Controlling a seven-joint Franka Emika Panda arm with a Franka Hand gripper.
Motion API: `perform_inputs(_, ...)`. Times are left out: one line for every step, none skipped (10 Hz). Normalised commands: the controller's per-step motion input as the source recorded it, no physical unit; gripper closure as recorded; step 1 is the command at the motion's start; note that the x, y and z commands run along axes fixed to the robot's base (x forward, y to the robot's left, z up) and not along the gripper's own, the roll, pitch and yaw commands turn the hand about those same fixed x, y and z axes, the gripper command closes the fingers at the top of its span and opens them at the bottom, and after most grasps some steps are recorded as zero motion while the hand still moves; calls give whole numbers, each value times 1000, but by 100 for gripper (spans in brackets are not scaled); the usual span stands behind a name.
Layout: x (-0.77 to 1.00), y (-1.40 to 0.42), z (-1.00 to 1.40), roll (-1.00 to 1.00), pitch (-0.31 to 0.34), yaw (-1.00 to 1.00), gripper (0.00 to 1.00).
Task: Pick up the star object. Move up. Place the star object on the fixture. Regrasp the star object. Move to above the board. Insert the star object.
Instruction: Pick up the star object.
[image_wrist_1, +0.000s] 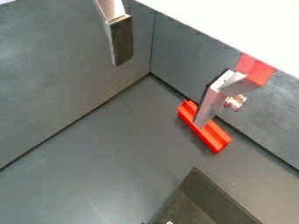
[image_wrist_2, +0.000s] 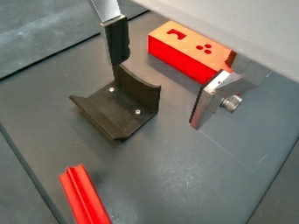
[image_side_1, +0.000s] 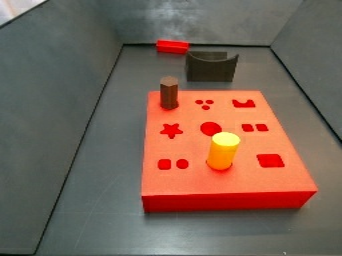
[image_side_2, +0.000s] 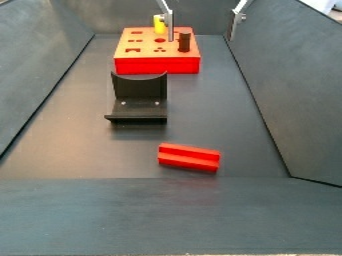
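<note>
The star object (image_side_2: 189, 157) is a bright red peg lying flat on the dark floor, also seen in a side view (image_side_1: 174, 46) near the back wall. In both wrist views my gripper (image_wrist_1: 163, 92) (image_wrist_2: 158, 94) hangs open above the floor, with nothing between its fingers (image_wrist_1: 121, 39). The star object (image_wrist_1: 205, 127) lies below, close to one finger. The fixture (image_wrist_2: 117, 109) sits under the gripper, with its notch facing up. The red board (image_side_1: 227, 150) lies beyond the fixture (image_side_2: 139, 95).
A yellow cylinder (image_side_1: 223, 150) and a dark brown cylinder (image_side_1: 170, 92) stand upright in the board. Grey walls (image_side_1: 80, 80) enclose the floor on all sides, and the star object lies near one of them.
</note>
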Motion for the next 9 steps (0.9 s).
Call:
perform_inputs(-277,0,-3,21,0,0,0)
perform_inputs(0,-23,-100,0,0,26,0)
perform_inputs(257,346,-251,-66,0,-483,0)
perform_inputs(457,226,-334,-17,0,-734,0)
perform_inputs(477,306,-363,0,0,-671,0)
perform_inputs(560,480,-443,0,0,-466,0)
perform_inputs(597,591,-463,-11,0,-314,0)
perform_inputs(654,637,-486,-13,0,-234,0)
perform_inputs(774,623,-509,-26,19,-163,0)
